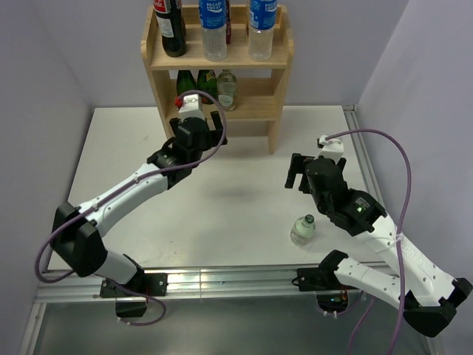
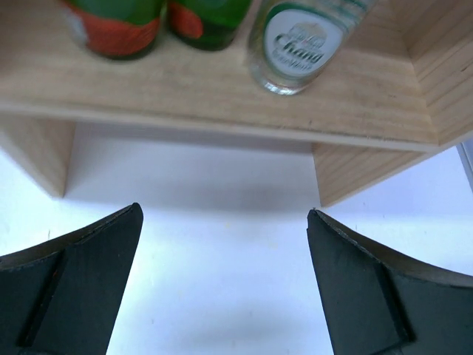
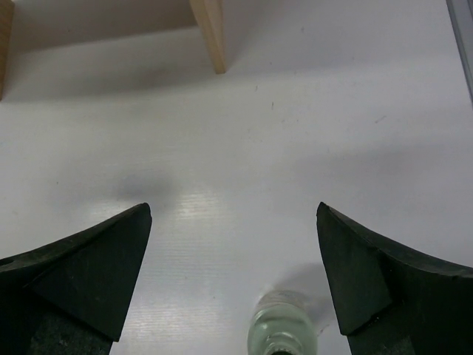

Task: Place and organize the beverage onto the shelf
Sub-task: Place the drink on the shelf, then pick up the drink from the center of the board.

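The shelf stands at the top centre of the overhead view, against the back wall, with 2 tiers stocked. The top board carries a dark cola bottle and 2 clear blue-labelled bottles, with no front rim to keep these tall bottles from sliding off. The middle tier holds 2 green bottles with a clear Chang bottle beside them on their right. Like is grouped with like, which looks like the organizing the task asks for. The bottom tier cannot be seen properly. 1 small clear bottle stands upright on the white table, lower right of centre and well apart from the shelf, so the job looks nearly done but not finished. The right gripper hangs just above and left of that bottle in the frame, its fingers spread and empty. Its wrist view shows the bottle cap at the bottom edge between the pads, so it seems set to take it. The left gripper sits close to the shelf front, below the middle tier, also spread wide and holding nothing.
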You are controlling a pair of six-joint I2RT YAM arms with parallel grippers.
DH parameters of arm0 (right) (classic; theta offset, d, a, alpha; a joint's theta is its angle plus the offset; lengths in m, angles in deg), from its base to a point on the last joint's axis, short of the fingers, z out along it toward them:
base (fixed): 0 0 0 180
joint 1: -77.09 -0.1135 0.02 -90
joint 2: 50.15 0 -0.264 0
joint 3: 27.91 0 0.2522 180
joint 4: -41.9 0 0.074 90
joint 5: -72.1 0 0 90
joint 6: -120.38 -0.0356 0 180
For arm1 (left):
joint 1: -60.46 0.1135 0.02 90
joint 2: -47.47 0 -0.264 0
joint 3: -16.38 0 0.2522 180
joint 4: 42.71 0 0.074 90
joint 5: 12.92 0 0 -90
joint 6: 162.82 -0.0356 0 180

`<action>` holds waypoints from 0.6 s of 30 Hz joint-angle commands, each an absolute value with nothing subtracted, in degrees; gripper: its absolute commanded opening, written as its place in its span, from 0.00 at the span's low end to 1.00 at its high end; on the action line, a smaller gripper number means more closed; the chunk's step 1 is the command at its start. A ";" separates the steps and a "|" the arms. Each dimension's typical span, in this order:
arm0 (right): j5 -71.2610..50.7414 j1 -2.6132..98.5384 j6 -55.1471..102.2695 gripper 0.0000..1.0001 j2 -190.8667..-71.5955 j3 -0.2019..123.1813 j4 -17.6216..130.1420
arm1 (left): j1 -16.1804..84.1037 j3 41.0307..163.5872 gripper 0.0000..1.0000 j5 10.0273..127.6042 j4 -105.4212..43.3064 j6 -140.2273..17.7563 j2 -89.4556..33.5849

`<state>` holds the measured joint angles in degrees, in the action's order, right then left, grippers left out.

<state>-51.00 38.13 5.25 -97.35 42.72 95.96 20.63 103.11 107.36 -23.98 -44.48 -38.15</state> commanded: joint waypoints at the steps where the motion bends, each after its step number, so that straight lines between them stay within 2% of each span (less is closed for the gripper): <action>1: -53.50 38.51 -0.81 1.00 -97.96 43.07 99.68 | 20.47 97.41 0.99 108.55 -21.57 -37.32 -31.38; 7: -51.83 38.59 -8.10 0.93 -98.93 42.28 105.40 | 20.47 89.39 0.99 104.77 -21.31 -33.53 -22.85; 11: -50.78 38.59 -12.16 0.84 -100.07 42.19 110.50 | 20.12 87.27 0.99 103.09 -19.11 -34.14 -21.61; 18: -48.05 38.59 -15.41 0.78 -99.90 42.28 119.19 | 18.63 84.37 1.00 101.43 -17.00 -35.90 -21.26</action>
<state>-48.40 38.15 -11.86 -100.26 42.48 113.23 19.69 85.34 103.47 -17.05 -35.49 -22.48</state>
